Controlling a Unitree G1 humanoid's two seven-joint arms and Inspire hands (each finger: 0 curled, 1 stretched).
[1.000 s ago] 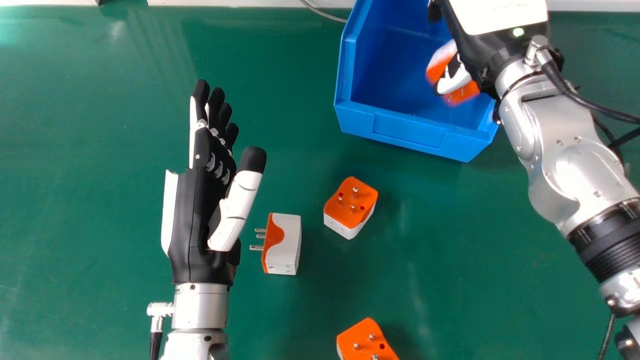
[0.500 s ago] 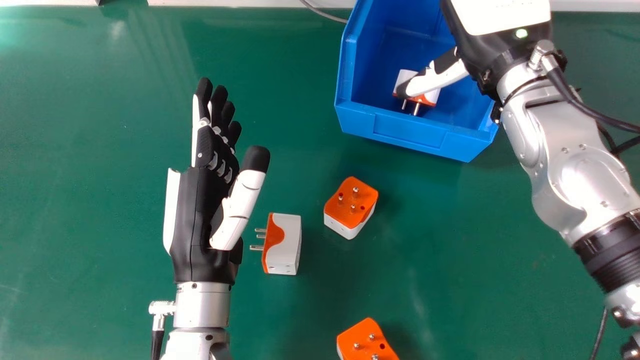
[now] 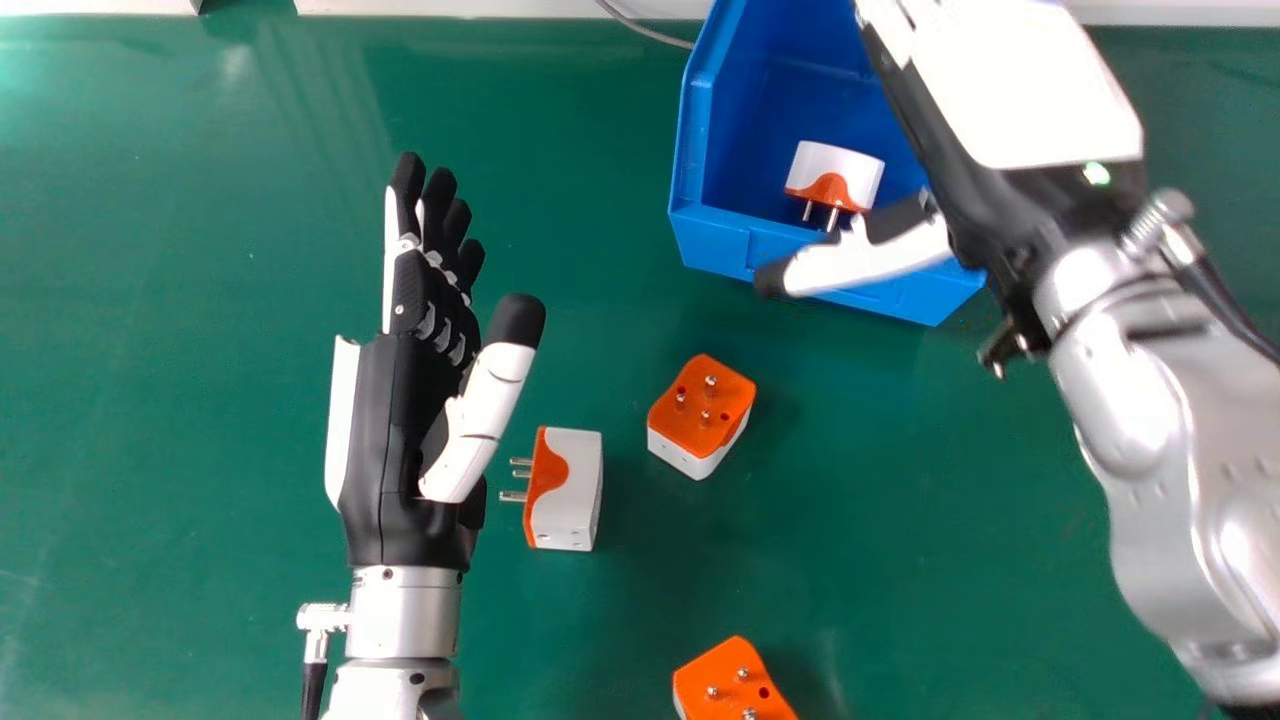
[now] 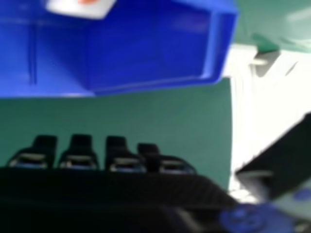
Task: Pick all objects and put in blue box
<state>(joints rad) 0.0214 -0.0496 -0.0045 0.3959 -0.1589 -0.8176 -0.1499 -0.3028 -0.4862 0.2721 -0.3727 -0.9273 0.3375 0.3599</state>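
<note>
1. Well, a smooth plastic box with angular walls sits near the worktop's far edge; inside lies a glossy, rounded plug, metal pins toward the front wall.
2. Farther from that edge lie three matching plugs: one on its side, two pins-up.
3. The right hand has open fingers, its slim thumb over the box's front wall.
4. Beside the side-lying plug, the left hand, matte black and white, has straight fingers.
</note>
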